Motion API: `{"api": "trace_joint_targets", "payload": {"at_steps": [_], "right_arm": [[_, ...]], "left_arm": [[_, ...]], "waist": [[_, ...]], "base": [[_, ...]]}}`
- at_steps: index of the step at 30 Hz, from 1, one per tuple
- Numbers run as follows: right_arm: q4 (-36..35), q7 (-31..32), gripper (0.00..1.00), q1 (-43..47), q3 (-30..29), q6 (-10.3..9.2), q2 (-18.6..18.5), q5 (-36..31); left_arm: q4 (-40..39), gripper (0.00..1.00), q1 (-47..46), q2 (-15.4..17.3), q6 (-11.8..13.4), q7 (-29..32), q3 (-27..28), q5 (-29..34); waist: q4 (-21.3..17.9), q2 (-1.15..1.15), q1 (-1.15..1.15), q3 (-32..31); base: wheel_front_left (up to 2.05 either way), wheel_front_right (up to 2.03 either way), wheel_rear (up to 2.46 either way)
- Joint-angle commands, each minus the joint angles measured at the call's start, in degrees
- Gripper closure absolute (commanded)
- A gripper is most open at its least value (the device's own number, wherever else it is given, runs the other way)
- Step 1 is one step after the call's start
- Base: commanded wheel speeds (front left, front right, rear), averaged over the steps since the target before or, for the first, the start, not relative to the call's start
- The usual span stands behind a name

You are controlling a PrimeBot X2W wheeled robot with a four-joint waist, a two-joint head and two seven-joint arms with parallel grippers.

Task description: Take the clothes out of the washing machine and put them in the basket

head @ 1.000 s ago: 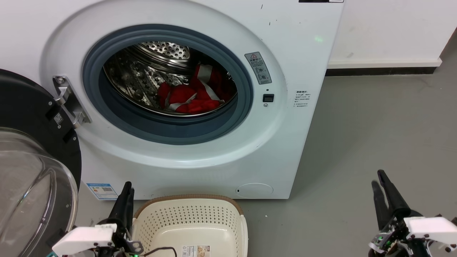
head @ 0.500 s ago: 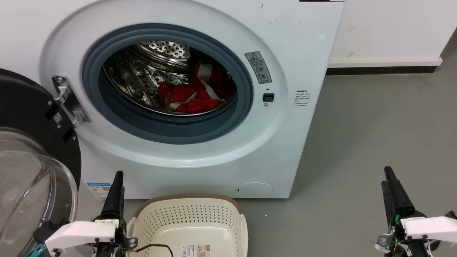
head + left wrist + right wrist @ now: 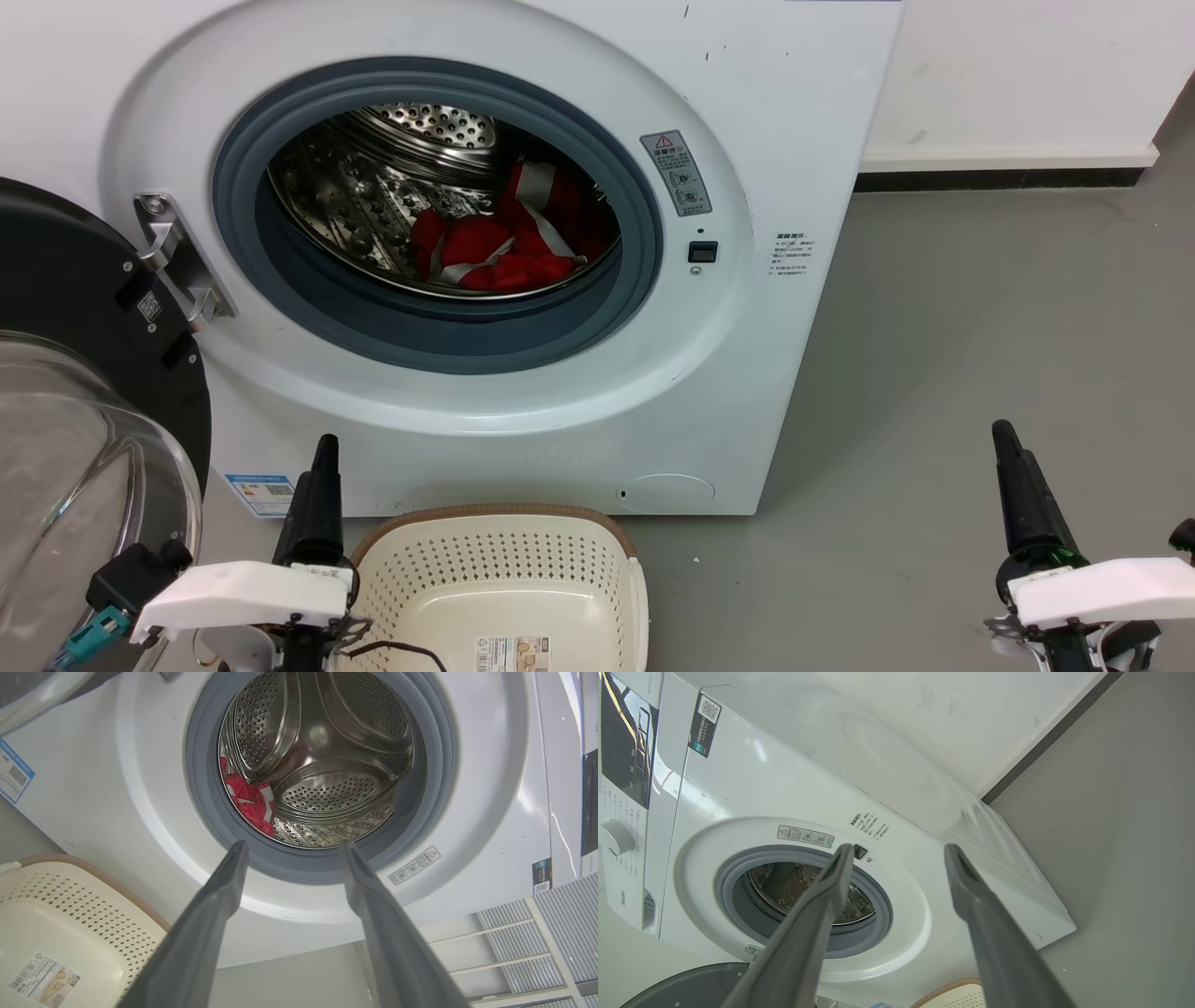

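Left claw [image 3: 325, 450]: fingers spread wide, nothing between them. Right claw [image 3: 1002, 434]: also wide, also empty.

Diff vs 1 s ago:
- Both claws reach further up the head view than they did. The whole picture has crept up a touch too, so part of that is the camera, but the claws gained more than the washing machine [image 3: 794, 140] did.
- The right claw's two fingers showed side by side before. Now they overlap as one dark spike.
- Clothes [image 3: 495, 247]: no change. Same red heap with pale stripes low in the drum [image 3: 373, 187], well ahead of and above the left claw and past the grey porthole seal [image 3: 448, 345]. Neither claw touches them.
- Basket [image 3: 495, 560]: unmoved, on the floor [image 3: 980, 327] just right of the left claw and apart from its fingers. Only a paper label shows on its base.

Door [image 3: 56, 280] hangs open to the left of the left claw. The right claw sits over bare floor, well right of the machine. In its wrist view its fingers point toward the porthole side of the front panel.
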Motion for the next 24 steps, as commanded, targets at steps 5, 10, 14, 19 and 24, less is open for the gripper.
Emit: {"api": "trace_joint_targets", "payload": {"at_steps": [5,10,14,19,24], "right_arm": [[-3.14,-1.6,0.0,0.32,0.83,0.0,-0.18,-9.78],[-4.23,-2.62,0.0,0.86,1.18,0.0,-0.17,-15.35],[-4.9,-3.37,0.0,1.43,1.53,0.0,-0.16,-19.36],[-5.57,-4.28,0.0,1.95,1.75,0.0,-0.15,-23.51],[-6.44,-5.2,0.0,2.46,1.78,0.0,-0.14,-27.18]], "left_arm": [[-2.59,0.0,0.02,0.21,1.38,-1.49,-1.1,7.64],[-3.51,0.0,0.33,0.21,2.06,-2.5,-1.94,13.07],[-4.21,0.0,0.61,0.22,2.52,-3.29,-2.57,16.87],[-5.04,0.0,1.06,0.35,2.91,-4.22,-3.1,20.9],[-5.76,0.0,1.4,0.44,3.01,-5.05,-3.42,24.47]], "waist": [[0.0,0.0,0.0,0.16],[0.03,0.0,0.0,0.35],[0.06,0.0,0.0,0.46],[0.07,0.0,0.0,0.61],[0.1,0.0,0.0,0.78]], "base": [[0.0,0.0,0.0],[0.0,0.0,0.0],[0.0,0.0,0.0],[0.0,0.0,0.0],[0.0,0.0,0.0]]}}
